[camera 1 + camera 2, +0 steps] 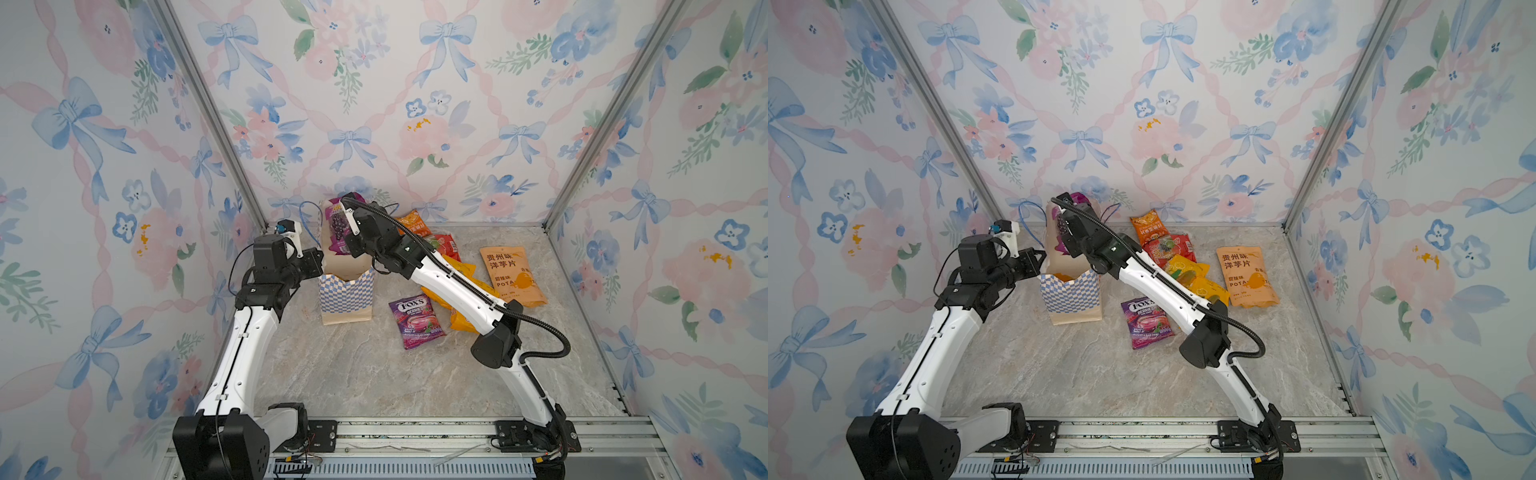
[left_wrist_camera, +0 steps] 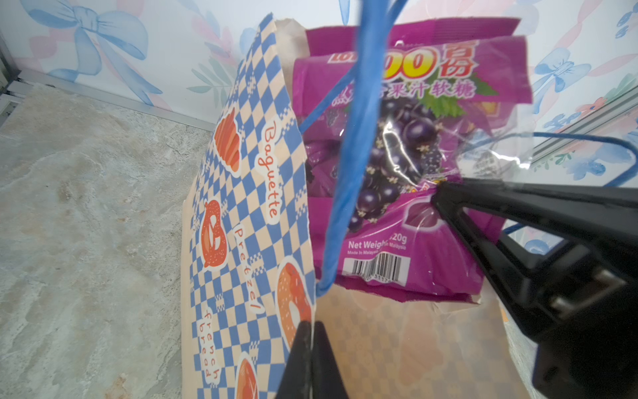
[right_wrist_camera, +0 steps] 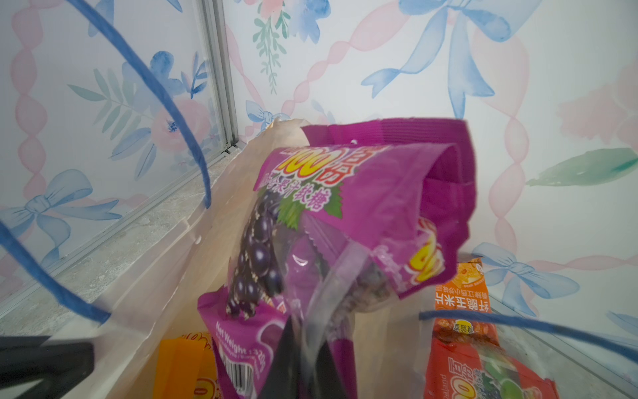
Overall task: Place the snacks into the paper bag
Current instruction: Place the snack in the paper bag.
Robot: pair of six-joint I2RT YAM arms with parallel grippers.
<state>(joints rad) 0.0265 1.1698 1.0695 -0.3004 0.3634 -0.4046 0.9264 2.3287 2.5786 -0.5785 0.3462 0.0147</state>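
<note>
Left wrist view: my left fingers [image 2: 305, 349] pinch the paper bag [image 2: 241, 214] rim at lower centre. My right fingers [image 2: 448, 202] grip the purple packet [image 2: 414, 138], partly inside its mouth. Next, I judge: release, then fetch the snacks [image 1: 415, 322] lying on the table [image 1: 374, 374].

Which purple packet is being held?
The grape-picture packet, pinched by the right gripper at the mouth of the paper bag; the FOX'S packet lies on the table.

The left arm [image 1: 249, 345] and right arm [image 1: 453, 291] both reach forward, wrists angled inward. The left gripper [image 2: 311, 328] is clamped closed. The right gripper [image 2: 436, 194] is pinched tight.
</note>
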